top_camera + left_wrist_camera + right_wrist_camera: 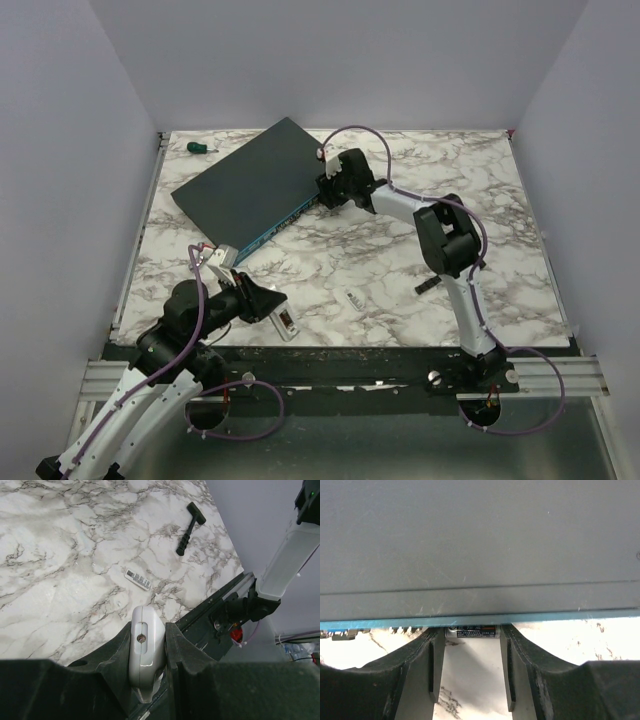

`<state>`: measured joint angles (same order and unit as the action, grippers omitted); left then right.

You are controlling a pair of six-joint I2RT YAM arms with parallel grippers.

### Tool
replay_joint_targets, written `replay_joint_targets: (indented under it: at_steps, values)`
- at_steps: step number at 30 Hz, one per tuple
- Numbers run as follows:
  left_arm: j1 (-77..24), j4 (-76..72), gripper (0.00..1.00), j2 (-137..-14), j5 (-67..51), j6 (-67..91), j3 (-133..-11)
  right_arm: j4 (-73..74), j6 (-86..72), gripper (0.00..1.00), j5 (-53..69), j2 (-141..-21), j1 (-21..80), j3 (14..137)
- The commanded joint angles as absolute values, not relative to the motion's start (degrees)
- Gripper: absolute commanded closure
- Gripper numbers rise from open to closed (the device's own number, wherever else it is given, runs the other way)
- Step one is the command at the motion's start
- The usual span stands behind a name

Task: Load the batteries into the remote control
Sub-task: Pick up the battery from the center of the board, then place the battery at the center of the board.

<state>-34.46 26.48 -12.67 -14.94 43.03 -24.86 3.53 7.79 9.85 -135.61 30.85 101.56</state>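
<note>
Close to the near-left corner of the marble table (pixel 520 200), the left gripper (pixel 148 631) is clamped on the remote control (pixel 145 662), which stands on edge between its fingers. Towards the middle of the near edge lie a small white labelled strip (pixel 137 579) and a black T-shaped tool (pixel 190 527). Towards the far edge, the right gripper (pixel 470 642) has its jaws closed on the ends of a battery (pixel 472 631) lying tight against the dark box (pixel 480 540). The step looks like fetching a battery. Next it needs a lift clear of the box.
</note>
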Motion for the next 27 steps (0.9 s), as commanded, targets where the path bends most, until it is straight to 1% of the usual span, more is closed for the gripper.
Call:
replay_joint_targets:
  at_steps: [1, 6, 8, 11, 15, 20, 23, 27]
  values:
    - [-34.0, 26.9, 1.0, -12.2, -14.3, 42.8, -26.9, -2.3, 4.6, 0.6, 8.2, -131.0, 32.8, 90.0]
    - [-33.9, 27.7, 1.0, -12.1, -14.0, 42.6, -27.8, -5.3, 2.1, 0.6, 8.4, -118.2, 32.8, 79.0]
    - [-33.9, 28.2, 1.0, -12.0, -13.6, 42.4, -28.1, -5.9, 0.4, 0.6, 9.5, -112.6, 33.2, 72.6]
    - [-33.9, 28.3, 1.0, -11.8, -13.3, 42.2, -28.2, -3.4, -2.5, 0.6, 9.2, -105.4, 34.6, 66.0]
    - [-33.8, 27.6, 1.0, -12.6, -13.8, 42.4, -28.4, 5.6, -7.7, 0.6, 6.5, -99.7, 37.5, 59.9]
    - [-33.8, 26.1, 1.0, -13.6, -14.6, 42.9, -28.0, 9.4, -12.4, 0.6, 0.7, -93.0, 42.5, 51.0]
    - [-33.8, 25.6, 1.0, -14.4, -15.0, 42.9, -27.9, 12.9, -14.8, 0.6, -4.7, -90.7, 44.7, 48.0]
    - [-33.8, 24.2, 1.0, -14.9, -15.3, 43.4, -27.3, 13.8, -17.9, 0.59, -7.6, -89.3, 45.5, 45.7]
